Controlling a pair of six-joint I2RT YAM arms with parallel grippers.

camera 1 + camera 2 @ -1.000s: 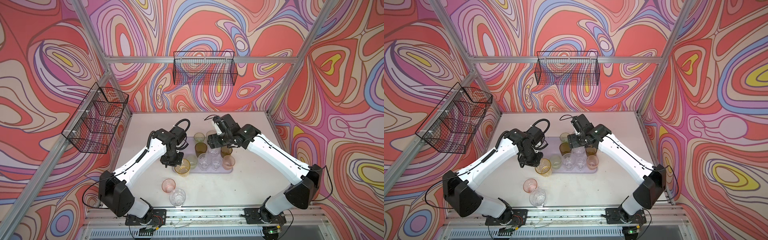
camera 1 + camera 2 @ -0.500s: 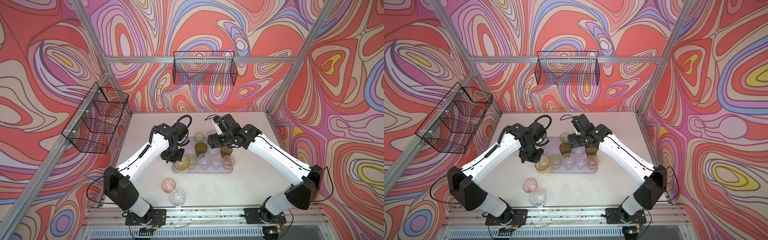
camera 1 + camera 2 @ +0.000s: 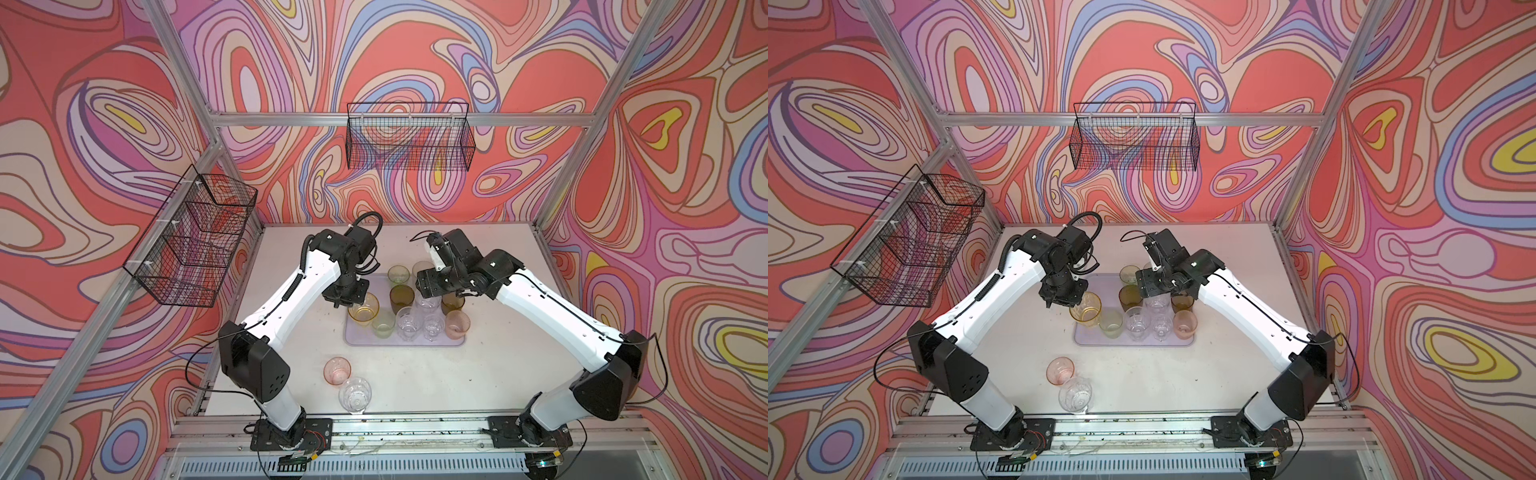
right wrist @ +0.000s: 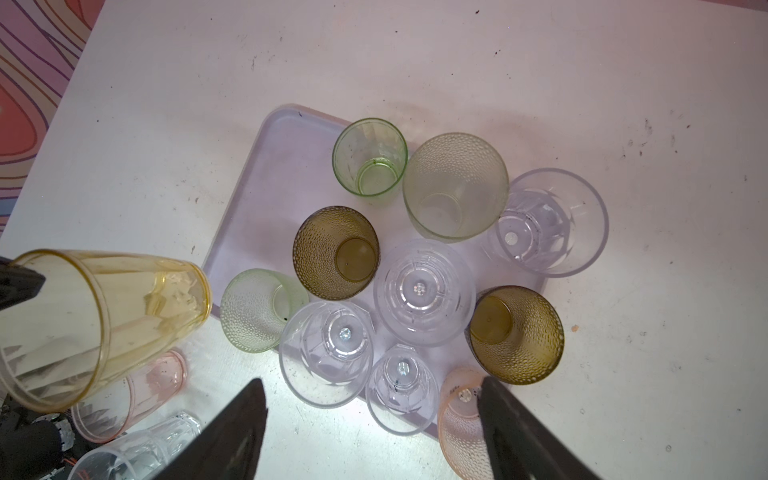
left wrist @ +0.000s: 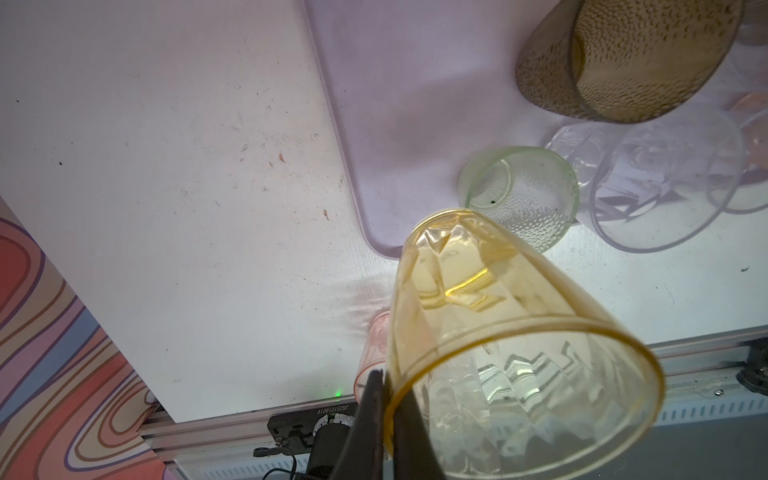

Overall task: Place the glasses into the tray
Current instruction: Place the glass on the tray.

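The left pincer is pressed together on the rim of an amber-yellow faceted translucent plastic tumbler, one finger inside the mouth and one outside. It carries the tumbler tilted at the left edge of the flat rectangular pale lavender plastic tray. The tumbler's base is clear of the tray. A second ago this tumbler sat lower in both top views, at the tray's near left corner. It now hangs farther back along that left edge, and the left arm has swung in with it. The right arm and every other glass are where they were. The right pincer is spread wide and holds nothing, hanging above the cluster of glasses standing upright in the tray: clear faceted, pale green, olive-brown and one pink. Two glasses stand outside the tray on the white surface, near its front edge and just beside each other. They are a pink translucent tumbler and a clear faceted tumbler.
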